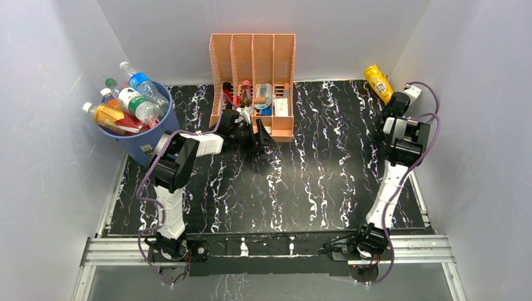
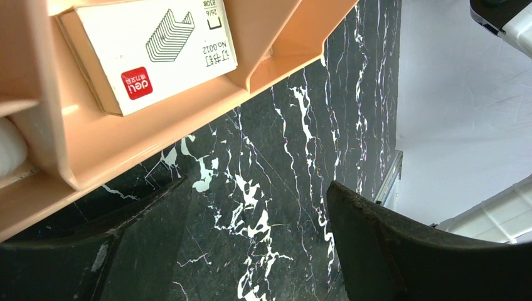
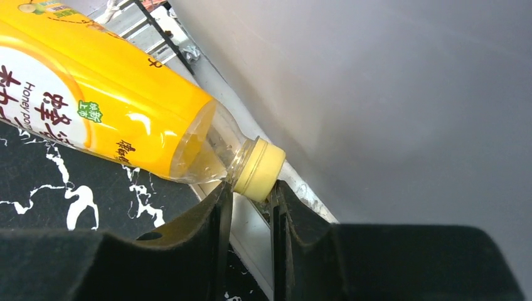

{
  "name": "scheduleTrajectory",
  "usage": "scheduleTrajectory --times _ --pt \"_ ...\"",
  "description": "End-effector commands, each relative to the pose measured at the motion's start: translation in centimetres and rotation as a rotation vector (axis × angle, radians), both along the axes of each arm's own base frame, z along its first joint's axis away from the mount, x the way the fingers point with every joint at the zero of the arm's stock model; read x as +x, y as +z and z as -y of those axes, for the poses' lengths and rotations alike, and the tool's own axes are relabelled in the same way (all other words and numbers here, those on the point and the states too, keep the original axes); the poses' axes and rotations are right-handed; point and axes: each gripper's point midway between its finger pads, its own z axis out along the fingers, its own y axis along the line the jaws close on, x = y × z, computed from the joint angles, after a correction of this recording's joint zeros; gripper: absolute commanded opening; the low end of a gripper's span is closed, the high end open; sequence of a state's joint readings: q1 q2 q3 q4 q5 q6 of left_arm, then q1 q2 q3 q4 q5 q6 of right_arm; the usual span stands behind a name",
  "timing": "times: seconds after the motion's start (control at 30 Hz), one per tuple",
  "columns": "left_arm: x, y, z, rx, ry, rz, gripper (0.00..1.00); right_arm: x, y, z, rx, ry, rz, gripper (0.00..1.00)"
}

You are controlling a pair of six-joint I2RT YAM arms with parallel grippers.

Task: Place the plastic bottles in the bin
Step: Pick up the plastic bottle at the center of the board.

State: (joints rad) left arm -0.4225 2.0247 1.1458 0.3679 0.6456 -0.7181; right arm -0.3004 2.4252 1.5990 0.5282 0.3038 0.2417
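Reading from the left: the bin [image 1: 139,141] stands at the far-left corner of the bench [image 1: 313,175], with several plastic bottles [image 1: 135,100] heaped in it, necks sticking out over the rim. Next, my left hand [image 2: 256,185] sits at the near-right corner of the peach rack [image 1: 254,69], fingers well apart and holding nothing; a white box [image 2: 150,50] lies in the rack's end slot. Far right, the yellow bottle [image 1: 378,81] lies tilted by the wall, its cap [image 3: 259,168] between the fingertips of my right hand [image 3: 251,193]. Those fingers stand narrowly apart, and I cannot tell whether they clamp it.
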Motion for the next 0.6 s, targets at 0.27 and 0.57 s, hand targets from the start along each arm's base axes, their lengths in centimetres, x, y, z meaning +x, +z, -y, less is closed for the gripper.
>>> scheduleTrajectory --times 0.27,0.57 --pt "0.2 0.4 0.4 -0.008 -0.013 0.013 0.77 4.4 7.7 -4.0 -0.089 0.121 0.154 0.35" --pt "0.0 0.5 0.4 -0.013 -0.011 0.013 0.77 4.6 10.8 -10.4 -0.156 0.235 0.206 0.35"
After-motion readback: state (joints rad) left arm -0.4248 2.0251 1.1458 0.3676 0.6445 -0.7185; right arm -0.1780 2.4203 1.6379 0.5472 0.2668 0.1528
